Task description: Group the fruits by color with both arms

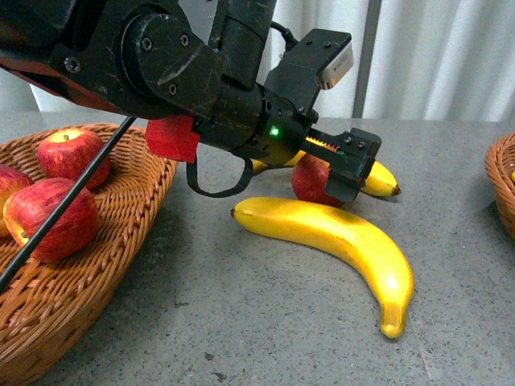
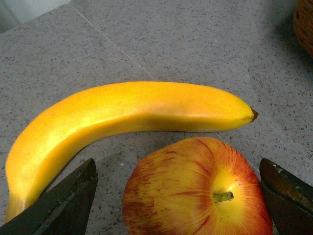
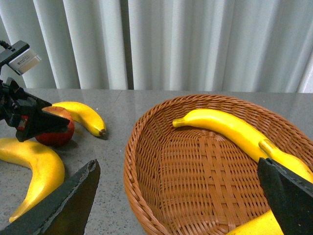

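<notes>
Apple (image 2: 195, 191), glossy red-yellow: between left claw (image 2: 177, 164) fingers, apart, not gripped.
Risk: one finger may catch long curved yellow banana (image 2: 127, 115) just beside.
Right claw (image 3: 176, 166): apart, empty.

My front camera sat low over the table (image 1: 241, 322), facing the curtains at 12 o'clock, with the left arm (image 1: 177, 64) crowding in very near from 10 o'clock. The left wrist camera looked steeply down, very close, on the apple (image 2: 195, 191) and the far banana (image 2: 132, 112) just beyond it. The right wrist camera hung near over the right basket (image 3: 132, 161) at 3 o'clock, facing about 12 o'clock. All three shared that apple and banana. Front and right wrist also shared the near banana (image 1: 338, 237).
</notes>
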### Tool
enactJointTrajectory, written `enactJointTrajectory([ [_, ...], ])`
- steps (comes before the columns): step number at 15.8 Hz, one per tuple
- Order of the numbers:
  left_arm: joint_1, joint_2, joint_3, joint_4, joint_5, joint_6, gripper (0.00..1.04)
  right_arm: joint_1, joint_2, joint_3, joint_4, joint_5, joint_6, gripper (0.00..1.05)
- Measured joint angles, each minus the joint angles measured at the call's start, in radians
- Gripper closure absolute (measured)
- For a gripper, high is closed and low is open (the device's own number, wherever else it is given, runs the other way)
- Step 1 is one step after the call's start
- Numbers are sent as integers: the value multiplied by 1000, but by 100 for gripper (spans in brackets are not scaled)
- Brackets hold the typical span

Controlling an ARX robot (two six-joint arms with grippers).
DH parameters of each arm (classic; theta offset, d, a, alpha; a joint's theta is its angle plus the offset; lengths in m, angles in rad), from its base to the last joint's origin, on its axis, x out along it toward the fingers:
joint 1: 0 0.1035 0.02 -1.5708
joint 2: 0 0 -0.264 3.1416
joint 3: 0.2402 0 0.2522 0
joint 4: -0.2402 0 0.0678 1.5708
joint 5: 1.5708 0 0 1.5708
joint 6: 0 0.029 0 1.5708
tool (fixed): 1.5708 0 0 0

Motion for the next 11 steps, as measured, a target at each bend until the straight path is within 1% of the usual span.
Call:
enactJointTrajectory([
  [3,0,19,0,1,3,3,7,0,0,0,0,0,0,6],
  [4,2,19,0,2,6,4,13,0,0,0,0,0,0,6],
  [7,2,19,1,26,16,1,42,0,0,0,0,0,0,6],
  [8,2,19,3,27,16,0,48,0,0,0,0,0,0,6],
  [11,1,12,2,31,8,-3,53,0,0,0,0,0,0,6],
])
